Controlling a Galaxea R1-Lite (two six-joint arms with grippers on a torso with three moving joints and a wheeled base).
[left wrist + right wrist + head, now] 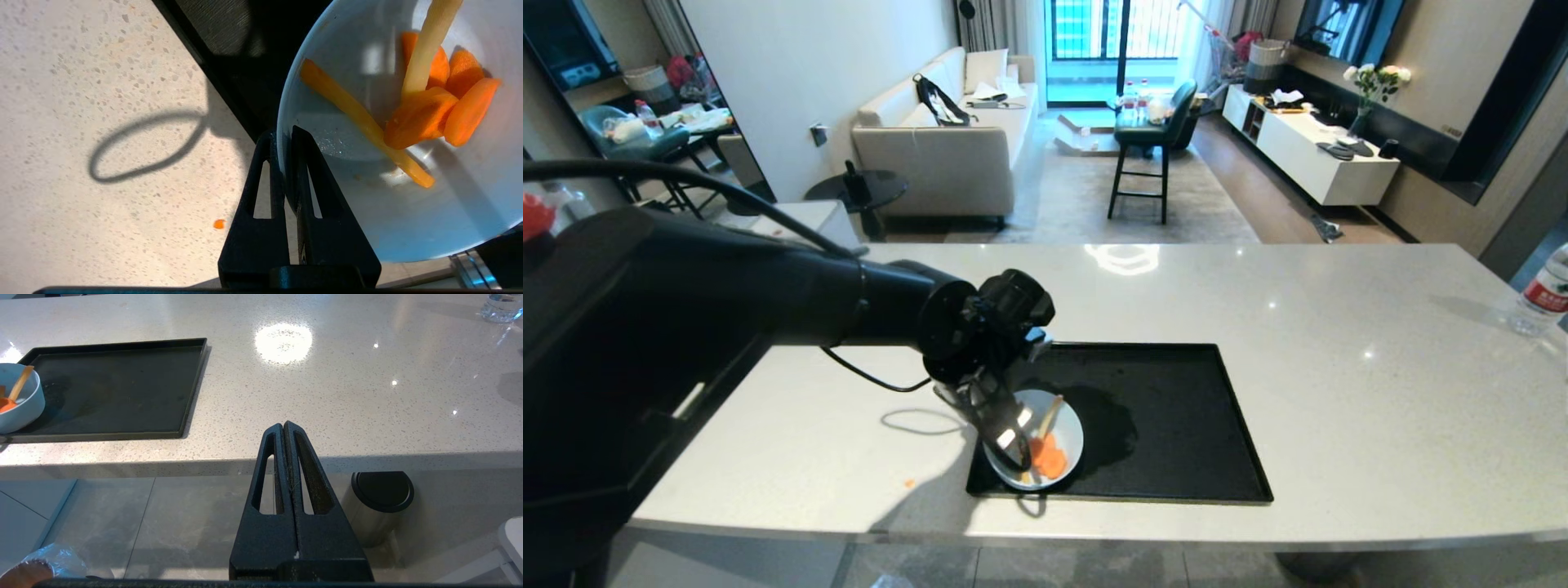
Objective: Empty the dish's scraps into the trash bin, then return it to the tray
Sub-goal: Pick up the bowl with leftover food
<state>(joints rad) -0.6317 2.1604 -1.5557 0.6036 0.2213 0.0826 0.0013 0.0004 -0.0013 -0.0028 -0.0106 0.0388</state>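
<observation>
Over the tray's (1176, 425) near-left corner, the dish (1058, 445) of scraps (1049, 459), rim pinched in the left tool (1005, 437).

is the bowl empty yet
No, the bowl, pinched at its rim by the left gripper, holds orange carrot slices and pale sticks.

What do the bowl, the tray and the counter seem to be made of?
The bowl: probably glazed ceramic, pale bluish-white, with sharp highlights on its inner wall. The tray: black, possibly plastic or coated metal; its floor shows fine grain. The counter: likely polished stone or quartz, light with small specks and a mirrored lamp glare.
</observation>
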